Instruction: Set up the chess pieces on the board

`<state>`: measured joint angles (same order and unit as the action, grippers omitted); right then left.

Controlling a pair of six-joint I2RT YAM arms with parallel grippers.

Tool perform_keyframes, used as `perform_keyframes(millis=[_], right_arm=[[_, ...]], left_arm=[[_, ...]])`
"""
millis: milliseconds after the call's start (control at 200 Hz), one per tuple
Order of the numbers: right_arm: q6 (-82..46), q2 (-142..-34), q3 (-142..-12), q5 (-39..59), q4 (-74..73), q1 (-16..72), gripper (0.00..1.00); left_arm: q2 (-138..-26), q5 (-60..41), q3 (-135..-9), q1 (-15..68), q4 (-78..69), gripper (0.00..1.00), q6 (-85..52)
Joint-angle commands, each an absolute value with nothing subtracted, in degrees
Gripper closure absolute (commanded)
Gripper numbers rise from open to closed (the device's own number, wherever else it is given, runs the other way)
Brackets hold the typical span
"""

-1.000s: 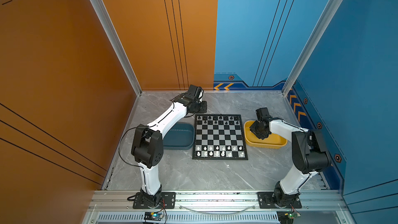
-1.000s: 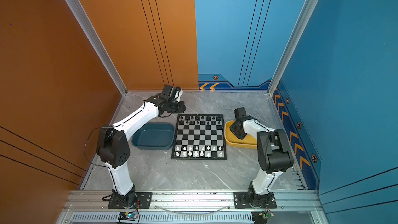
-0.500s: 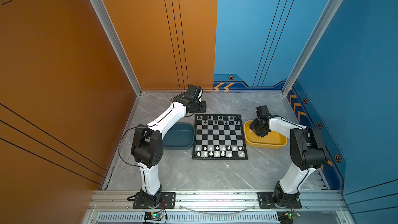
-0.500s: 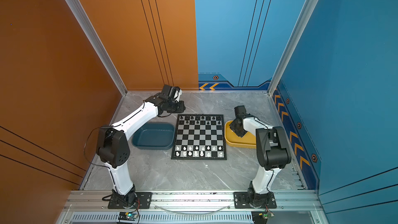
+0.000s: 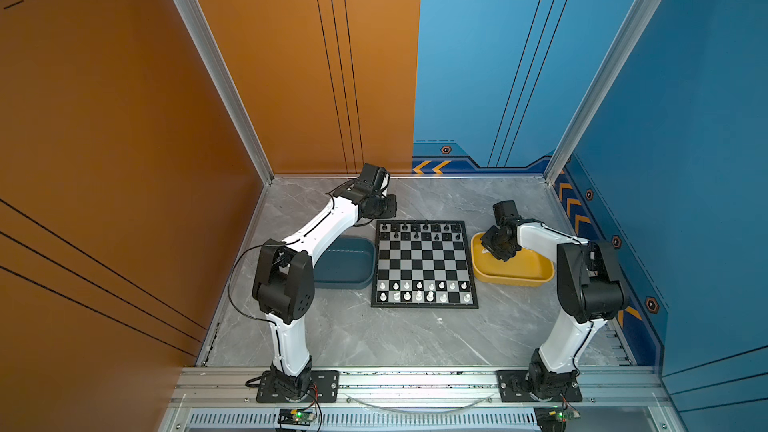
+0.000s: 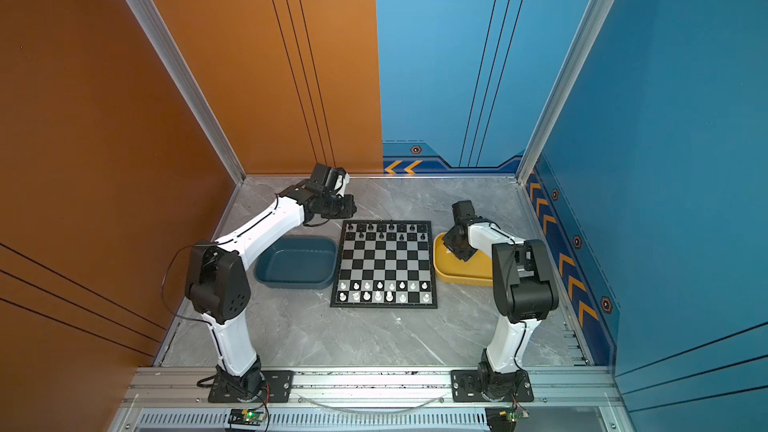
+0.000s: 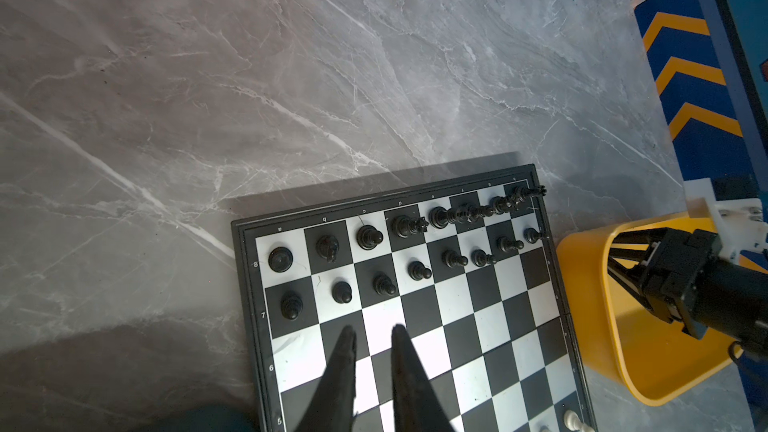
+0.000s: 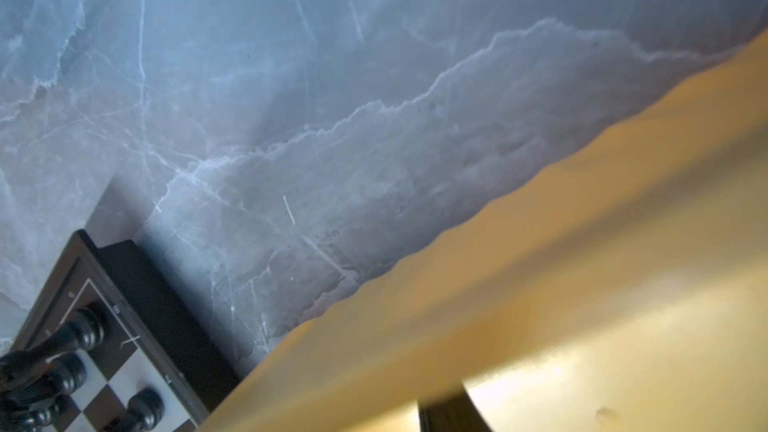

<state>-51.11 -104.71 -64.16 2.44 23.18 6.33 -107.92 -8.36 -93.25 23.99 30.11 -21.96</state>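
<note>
White chess pieces (image 5: 419, 296) stood on near two rows of board (image 5: 424, 261), mid tabletop (image 5: 374, 338); black ones on far two rows. Teal tray (image 5: 345, 280) left of board, yellow tray (image 5: 523, 280) right. Right jaws sat in yellow tray, partly open. Left jaws near board's far-left corner, slightly parted, empty.

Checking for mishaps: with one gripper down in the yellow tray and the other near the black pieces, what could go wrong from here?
The right gripper reaches low into the yellow plastic tray beside the black-and-silver chessboard; catching its wall might shove it against the board.
The small white chess pieces stand packed; lowering another could topple neighbours.
The left gripper hangs near the glossy black chess pieces; a low sweep could knock them.
</note>
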Motion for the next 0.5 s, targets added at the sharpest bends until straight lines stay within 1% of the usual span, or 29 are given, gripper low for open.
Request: perform_keyframes(millis=[0,491], right_arm=[[-47.93,-107.42,-65.71,3.56,29.45,6.02,0.68],[-35.04,-111.34,-72.01,4.76,40.78,6.28,0.74]], left_arm=[[-107.20,-9.54,-92.21,23.55,29.87,0.81,-22.50],[-106.87,-9.54,-91.58,23.50,29.88,0.82,-22.67]])
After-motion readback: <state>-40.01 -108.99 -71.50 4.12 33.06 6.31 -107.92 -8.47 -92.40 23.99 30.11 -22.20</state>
